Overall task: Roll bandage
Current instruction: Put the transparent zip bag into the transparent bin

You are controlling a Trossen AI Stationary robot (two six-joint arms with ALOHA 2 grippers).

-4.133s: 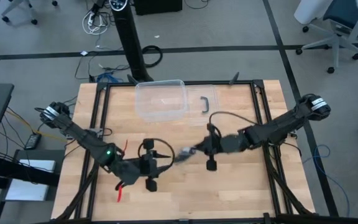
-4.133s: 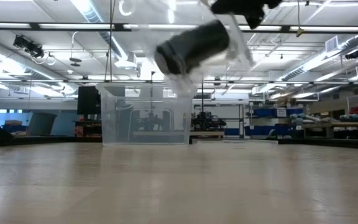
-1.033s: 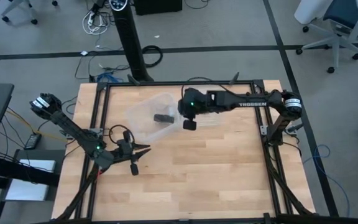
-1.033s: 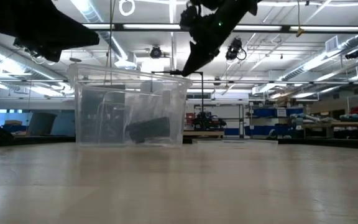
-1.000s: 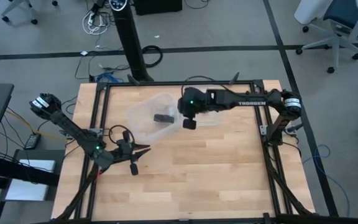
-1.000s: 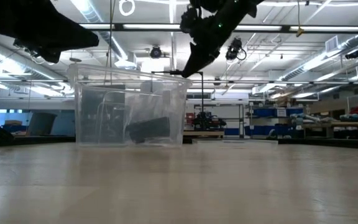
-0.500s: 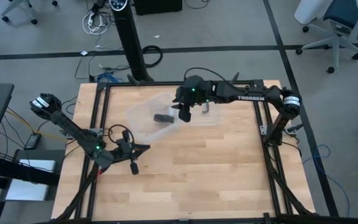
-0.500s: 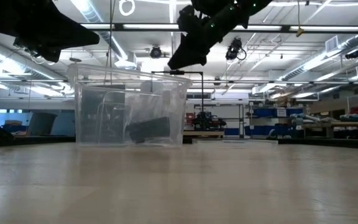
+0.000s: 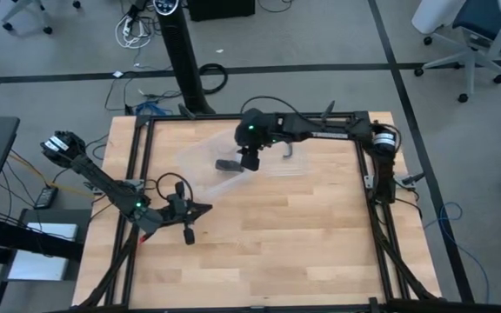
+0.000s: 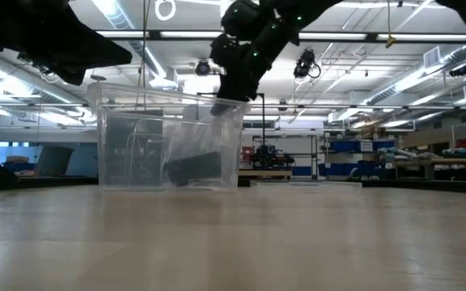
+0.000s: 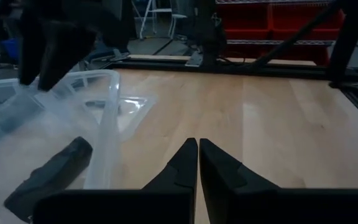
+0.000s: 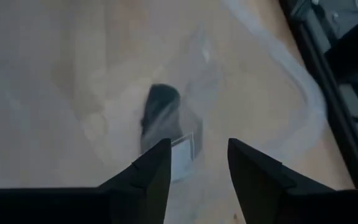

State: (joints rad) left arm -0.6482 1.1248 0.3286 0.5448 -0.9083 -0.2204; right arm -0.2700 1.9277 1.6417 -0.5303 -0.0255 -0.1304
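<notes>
Black left gripper (image 9: 200,209), fingers pressed together on nothing, waits at lower left. Centre: the rolled bandage (image 9: 228,164) lies inside the clear box (image 10: 112,133). Above it, the right gripper (image 9: 249,163) has spread its fingers and swung over the box, so the roll appears delivered.

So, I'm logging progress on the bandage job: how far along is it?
Done: the bandage is a rolled black cylinder lying inside the clear box. In hand: nothing; the right pincer hangs open over the box, and the left pincer waits shut beside it. Left: seemingly only pulling the arms away.
</notes>
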